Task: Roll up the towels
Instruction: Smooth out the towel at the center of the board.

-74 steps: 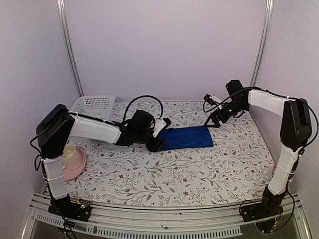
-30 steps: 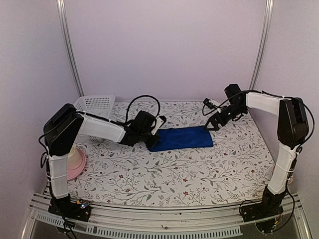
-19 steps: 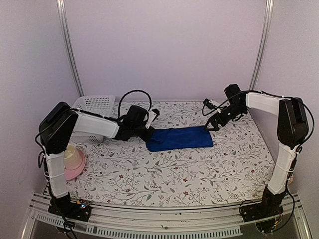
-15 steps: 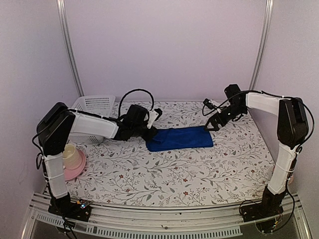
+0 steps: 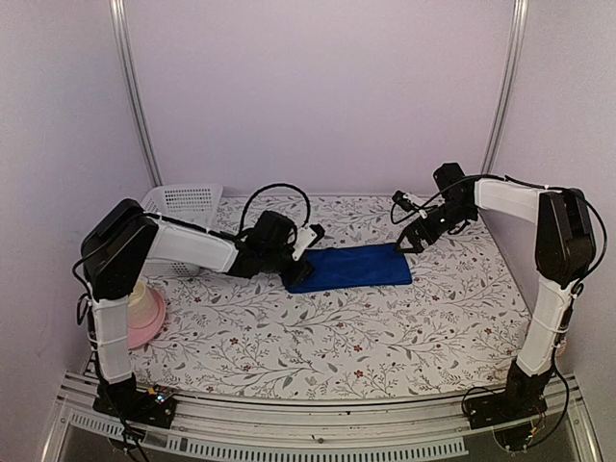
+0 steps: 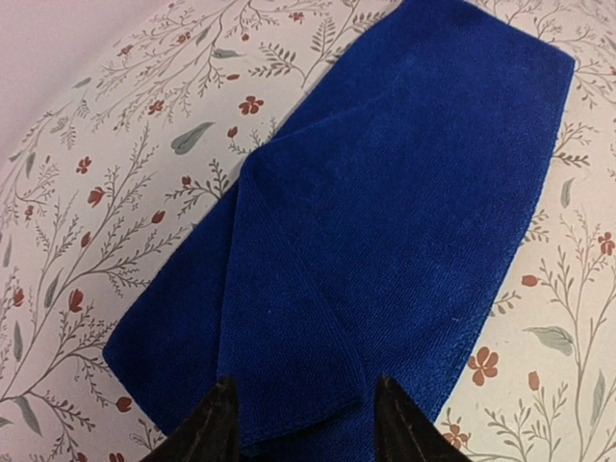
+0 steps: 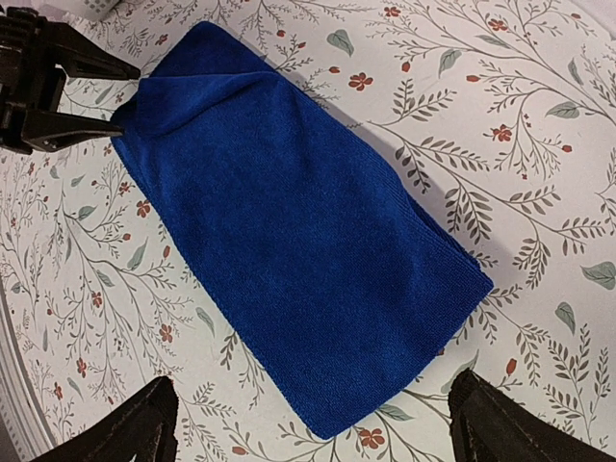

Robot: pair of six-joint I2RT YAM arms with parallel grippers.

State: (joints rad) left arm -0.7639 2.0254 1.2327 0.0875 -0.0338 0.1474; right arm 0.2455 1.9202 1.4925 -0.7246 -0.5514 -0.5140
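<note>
The royal-blue towel [image 5: 351,267] lies flat across the middle of the flowered table. Its left end has a small flap folded over, clear in the left wrist view [image 6: 385,221]. My left gripper [image 5: 306,256] is open at that left end, and its fingertips [image 6: 218,423] straddle the folded flap just above the cloth. My right gripper [image 5: 413,241] is wide open and empty over the towel's far right corner; the right wrist view shows the towel [image 7: 289,231] running away from its fingertips [image 7: 481,414]. No sage-green towel is recognisable.
A white perforated basket [image 5: 183,202] stands at the back left. A pink bowl [image 5: 144,322] holding a pale cream thing sits at the left edge beside the left arm's base. Pale walls and metal posts close in the back and sides.
The left gripper stayed at the towel's left end and moved only slightly. The right gripper dropped slightly toward the towel's right corner and then stayed still.
</note>
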